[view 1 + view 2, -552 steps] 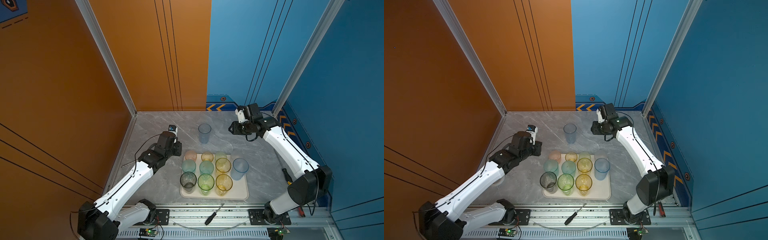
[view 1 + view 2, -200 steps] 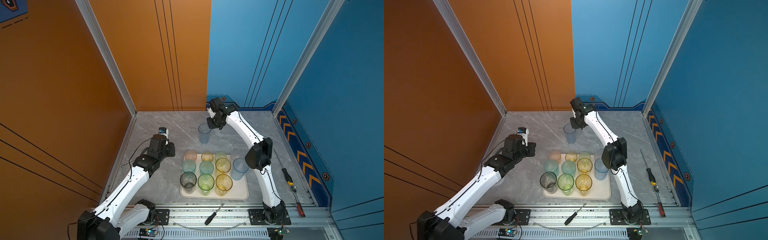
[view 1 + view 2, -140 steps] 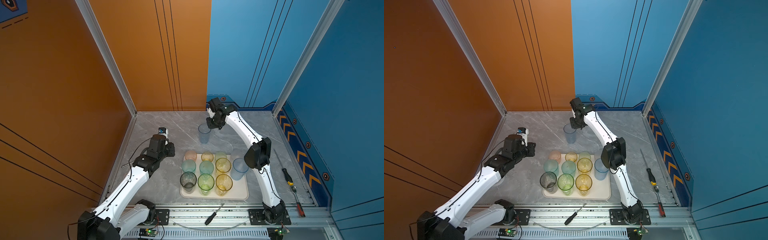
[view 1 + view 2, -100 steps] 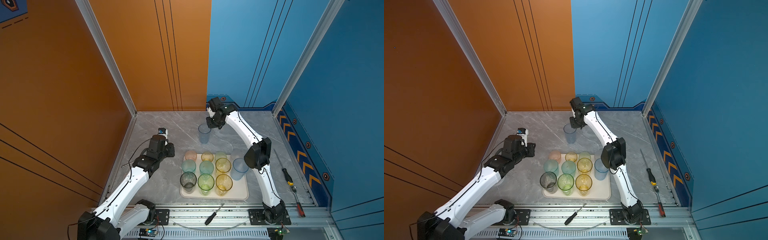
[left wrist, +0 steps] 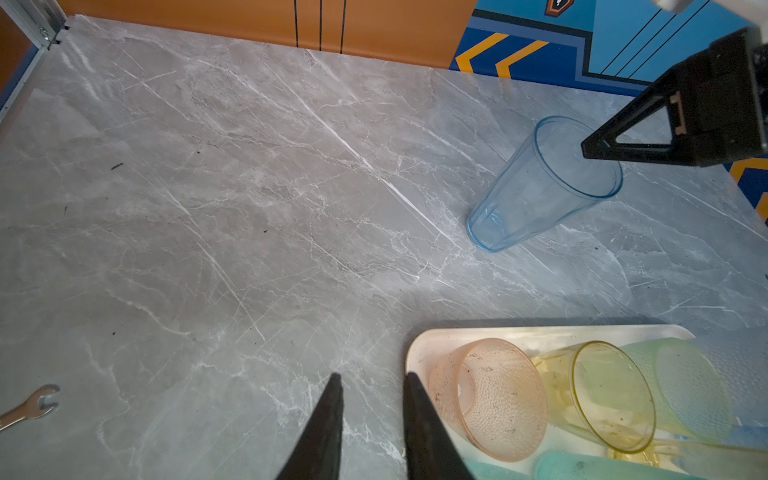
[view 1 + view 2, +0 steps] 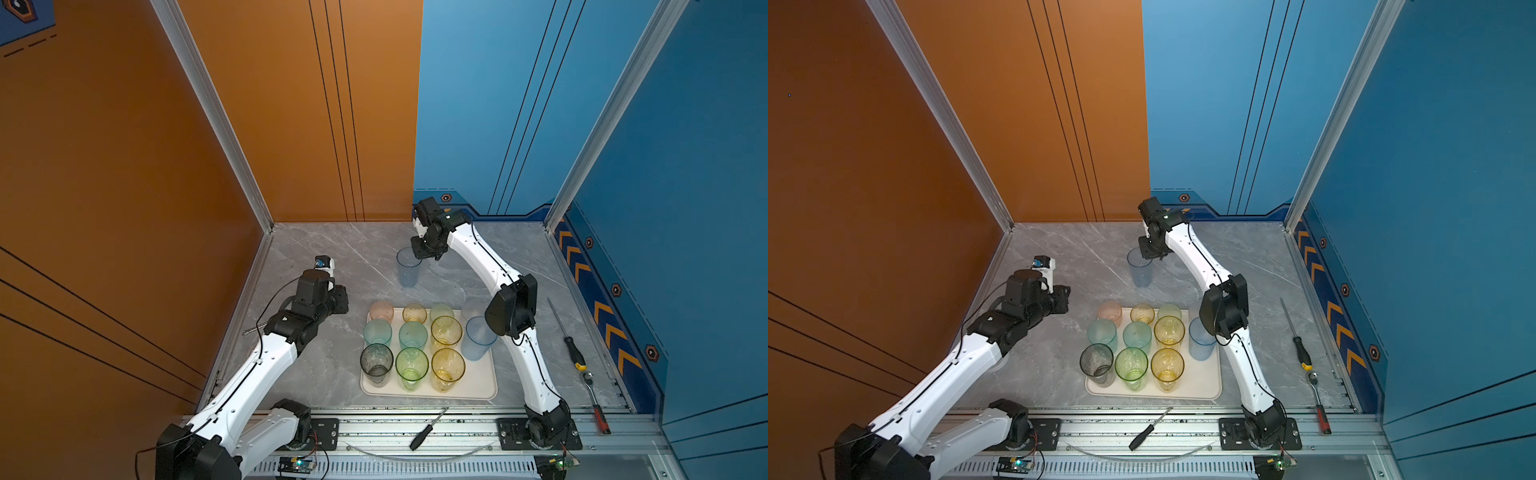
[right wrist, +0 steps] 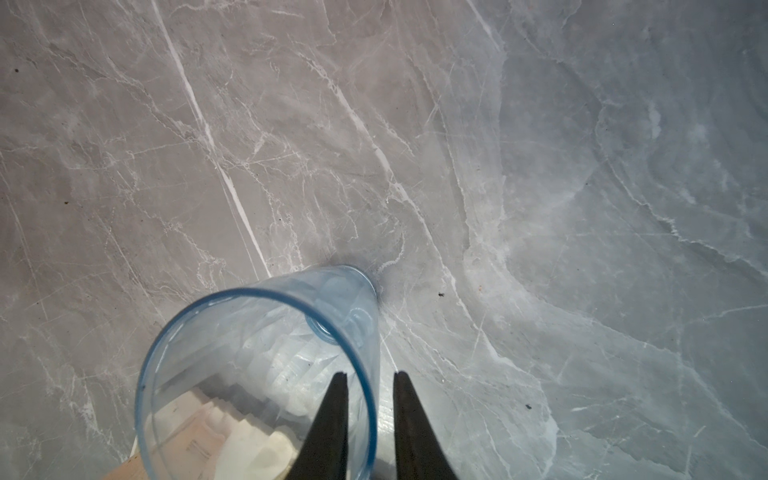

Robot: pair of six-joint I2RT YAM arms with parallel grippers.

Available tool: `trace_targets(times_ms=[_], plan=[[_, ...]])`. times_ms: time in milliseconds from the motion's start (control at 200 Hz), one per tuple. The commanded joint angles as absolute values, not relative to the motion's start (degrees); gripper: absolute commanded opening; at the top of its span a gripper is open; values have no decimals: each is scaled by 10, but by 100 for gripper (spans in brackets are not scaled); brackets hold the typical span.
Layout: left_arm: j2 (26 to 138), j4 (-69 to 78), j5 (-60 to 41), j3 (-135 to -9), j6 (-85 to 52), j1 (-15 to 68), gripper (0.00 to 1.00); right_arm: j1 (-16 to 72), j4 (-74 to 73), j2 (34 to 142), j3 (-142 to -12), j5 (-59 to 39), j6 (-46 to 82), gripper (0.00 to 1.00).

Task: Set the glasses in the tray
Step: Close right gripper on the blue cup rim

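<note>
Fingers (image 7: 332, 415) of the right gripper (image 7: 370, 376) stand narrowly apart astride the rim of the upright blue tumbler (image 7: 249, 374), one inside, one outside. It looks light, slick and thin-walled; pinch that wall gently. Bare marble tabletop (image 7: 540, 166) surrounds them; the crowded tray (image 6: 473, 384) sits close by, toward the arm's base. The left gripper (image 5: 371, 376) is slightly parted and empty.

black screwdriver (image 6: 430, 428): front rail (image 6: 374, 428) | black-yellow screwdriver (image 6: 574, 353), ratchet (image 6: 595, 401): table (image 6: 332, 249) right | spanner (image 5: 29, 409): table left
</note>
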State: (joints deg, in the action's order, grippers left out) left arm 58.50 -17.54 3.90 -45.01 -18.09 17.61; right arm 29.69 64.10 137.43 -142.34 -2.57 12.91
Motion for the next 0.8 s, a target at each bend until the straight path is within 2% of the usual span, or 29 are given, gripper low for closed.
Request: trace_targets(times_ms=[0,446,796], plan=[[578,-175,26,-446,-181,169,27,301,656,1385,-1442,-25,137,19],[580,-178,22,-447,-178,163,27,302,656,1397,-1455,-28,138,17],[578,-179,22,-442,-177,160,27,306,650,1395,-1455,-5,137,8]])
